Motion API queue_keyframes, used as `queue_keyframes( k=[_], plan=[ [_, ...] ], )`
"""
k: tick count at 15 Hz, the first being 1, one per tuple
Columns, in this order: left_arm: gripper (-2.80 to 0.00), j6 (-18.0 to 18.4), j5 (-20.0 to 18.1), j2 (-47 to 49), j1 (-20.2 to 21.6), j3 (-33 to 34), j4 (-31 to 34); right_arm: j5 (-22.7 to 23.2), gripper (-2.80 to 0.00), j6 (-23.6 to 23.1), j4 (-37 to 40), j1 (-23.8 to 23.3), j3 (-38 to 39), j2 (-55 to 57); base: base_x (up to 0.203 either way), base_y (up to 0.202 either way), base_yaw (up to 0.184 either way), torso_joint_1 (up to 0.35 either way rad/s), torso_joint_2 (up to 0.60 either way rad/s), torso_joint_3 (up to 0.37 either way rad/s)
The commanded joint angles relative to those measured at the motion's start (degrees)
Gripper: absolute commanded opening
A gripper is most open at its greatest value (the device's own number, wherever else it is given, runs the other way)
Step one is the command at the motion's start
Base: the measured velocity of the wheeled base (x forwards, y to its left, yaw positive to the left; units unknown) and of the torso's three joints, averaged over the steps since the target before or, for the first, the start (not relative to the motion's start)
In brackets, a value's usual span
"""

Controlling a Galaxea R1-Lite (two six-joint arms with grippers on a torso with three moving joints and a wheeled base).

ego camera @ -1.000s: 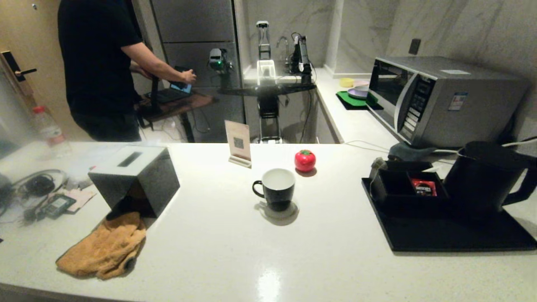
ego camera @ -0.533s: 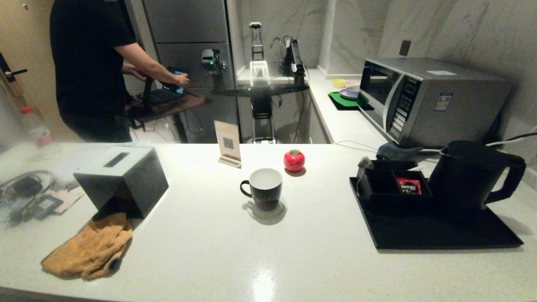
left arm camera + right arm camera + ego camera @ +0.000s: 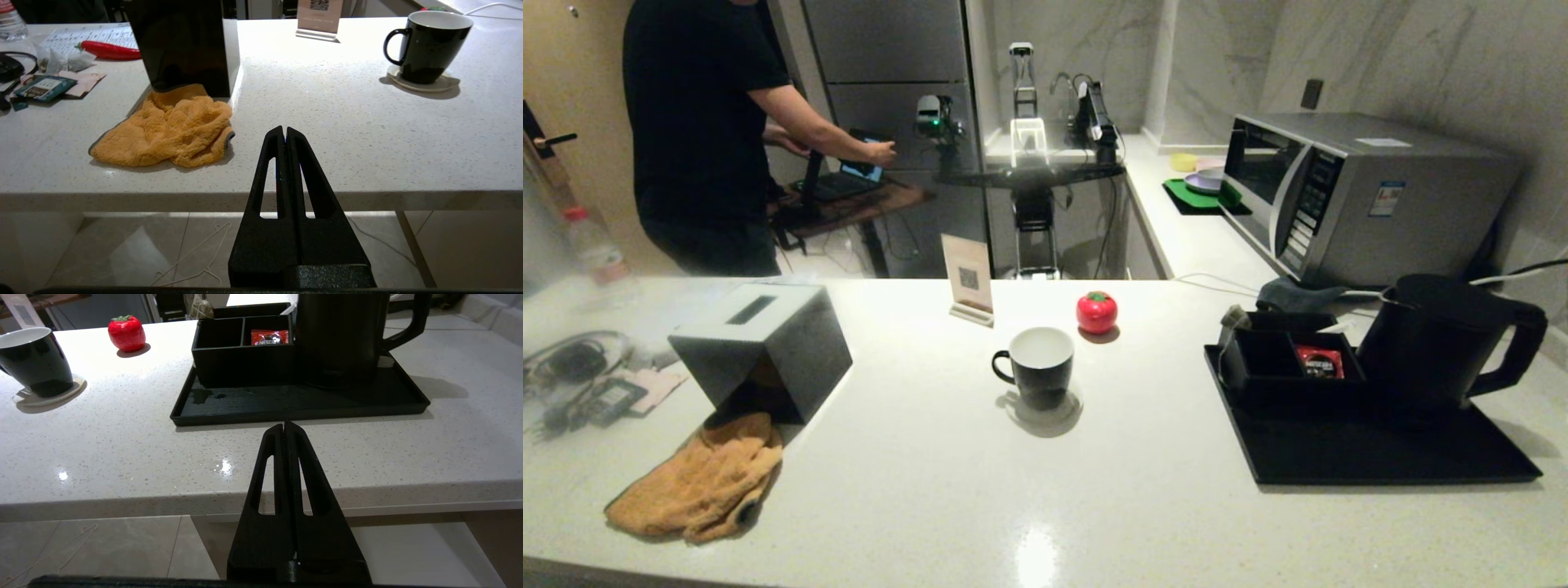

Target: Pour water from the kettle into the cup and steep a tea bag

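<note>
kettle (image 3: 339, 339): top cut off | person (image 3: 707, 122): head out of frame | cup (image 3: 1039, 367): contents unreadable

A white speckled stone countertop (image 3: 980, 490) fills the near part of the room, with a bright glare spot from overhead light near its front edge. To the far right, a second counter (image 3: 1209, 237) runs back along a grey-veined marble wall (image 3: 1421, 73) carrying a dark wall socket (image 3: 1312, 93); a silver microwave (image 3: 1356, 196) stands there. At far left is a beige wall with a door handle (image 3: 547, 140). A person in a black shirt (image 3: 698, 131) stands by a small wooden table (image 3: 858, 204). Pale glossy floor tiles (image 3: 122, 249) lie below the countertop.
</note>
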Motion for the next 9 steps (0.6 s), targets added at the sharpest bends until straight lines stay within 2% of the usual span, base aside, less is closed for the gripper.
queue_keyframes(
  k=[1,5,9],
  plan=[
    [-2.8,0.0,0.0,0.09,0.0,0.0,0.02,0.13,-2.8,-0.88,-0.39,0.0,0.0,0.07,0.0,0.0,0.0,0.0,0.0,0.0],
    [-2.8,0.0,0.0,0.09,0.0,0.0,0.02,0.15,-2.8,-2.1,0.08,-0.06,-3.43,0.18,0.0,0.0,0.0,0.0,0.0,0.0],
    [-2.8,0.0,0.0,0.01,0.0,0.0,0.02,-0.52,-2.8,-2.53,-0.5,-0.16,-8.99,5.92,0.0,0.0,0.0,0.0,0.0,0.0]
  ],
)
